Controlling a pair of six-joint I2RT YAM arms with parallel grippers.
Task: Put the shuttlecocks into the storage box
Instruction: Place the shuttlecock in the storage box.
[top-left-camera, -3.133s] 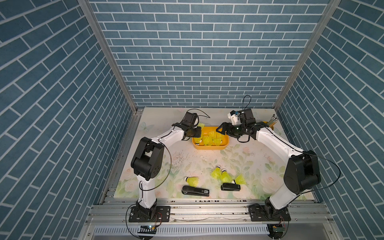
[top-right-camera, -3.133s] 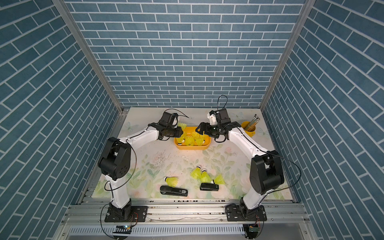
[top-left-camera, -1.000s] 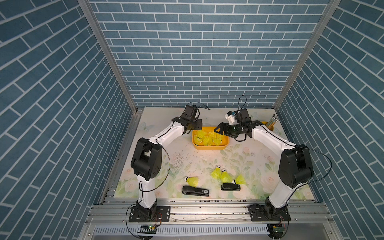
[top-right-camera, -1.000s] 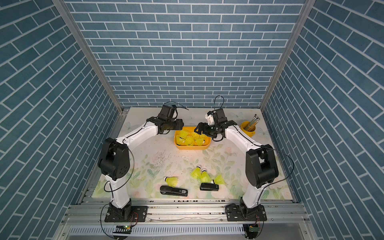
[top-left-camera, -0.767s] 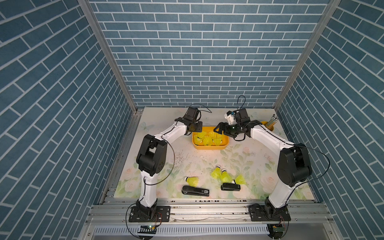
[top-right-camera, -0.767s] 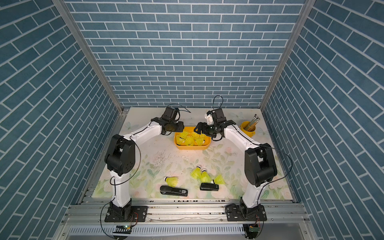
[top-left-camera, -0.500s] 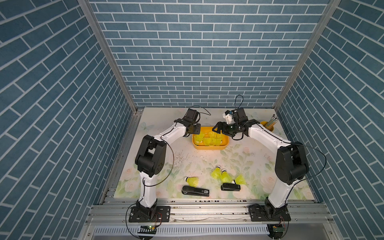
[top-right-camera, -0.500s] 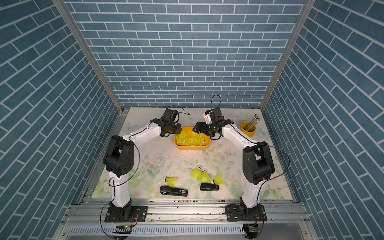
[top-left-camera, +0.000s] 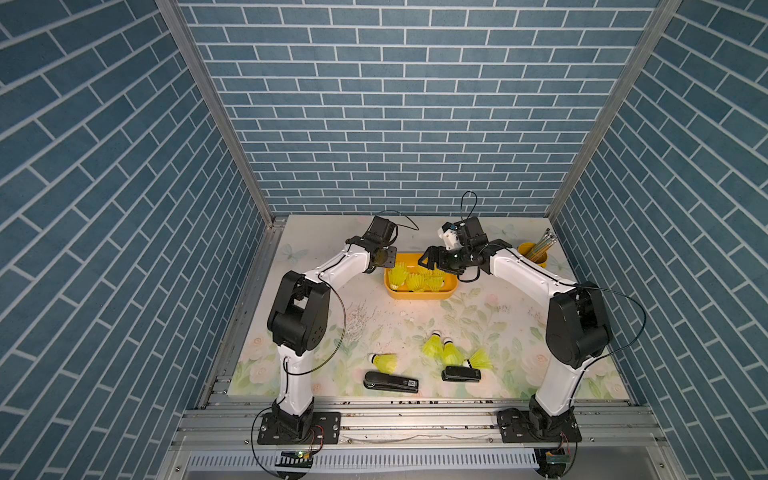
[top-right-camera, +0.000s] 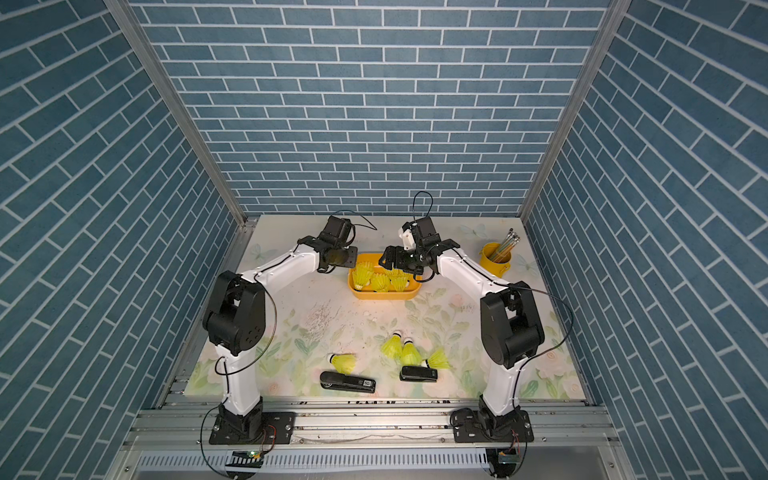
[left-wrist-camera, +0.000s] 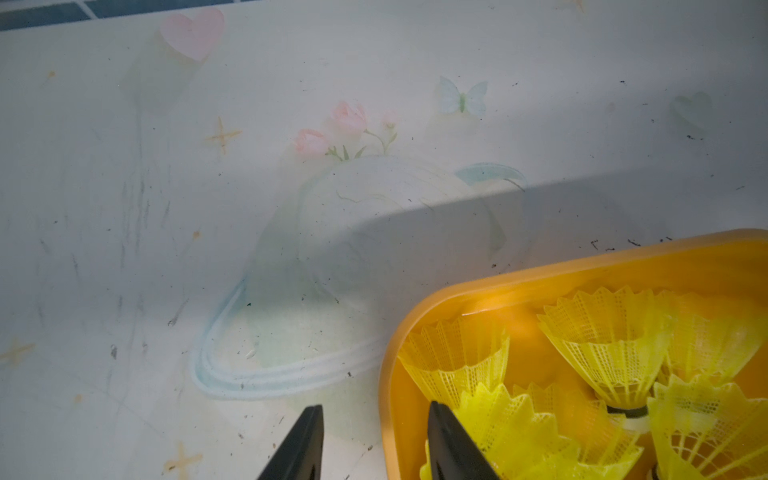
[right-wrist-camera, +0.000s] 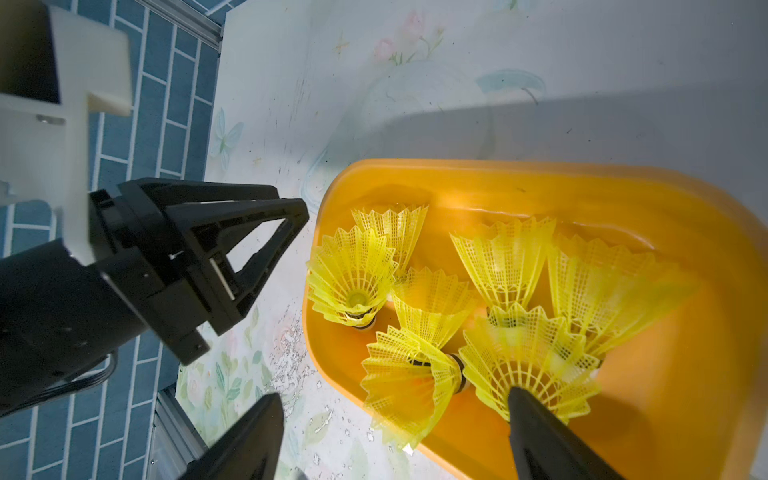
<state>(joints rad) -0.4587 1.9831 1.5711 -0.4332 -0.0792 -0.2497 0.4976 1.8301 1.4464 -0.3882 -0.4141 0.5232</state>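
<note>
The yellow-orange storage box (top-left-camera: 419, 296) (top-right-camera: 382, 296) stands at the back middle of the table with several neon shuttlecocks (top-left-camera: 411, 281) (right-wrist-camera: 503, 257) in it. My left gripper (top-left-camera: 384, 261) (left-wrist-camera: 376, 440) is at the box's left end. It is open, with one finger outside the end wall (left-wrist-camera: 388, 374) and one inside, holding nothing. My right gripper (top-left-camera: 434, 266) (right-wrist-camera: 395, 415) hangs wide open and empty over the box. Several more shuttlecocks (top-left-camera: 451, 353) (top-right-camera: 344, 361) lie loose near the table's front.
Two black staplers (top-left-camera: 390, 381) (top-left-camera: 461, 374) lie by the loose shuttlecocks at the front. A small yellow cup of pencils (top-left-camera: 534, 253) stands at the back right. Blue brick walls close in the left, back and right sides.
My left gripper has come down to the box's left end and its jaws have widened. The right gripper has edged left over the box.
</note>
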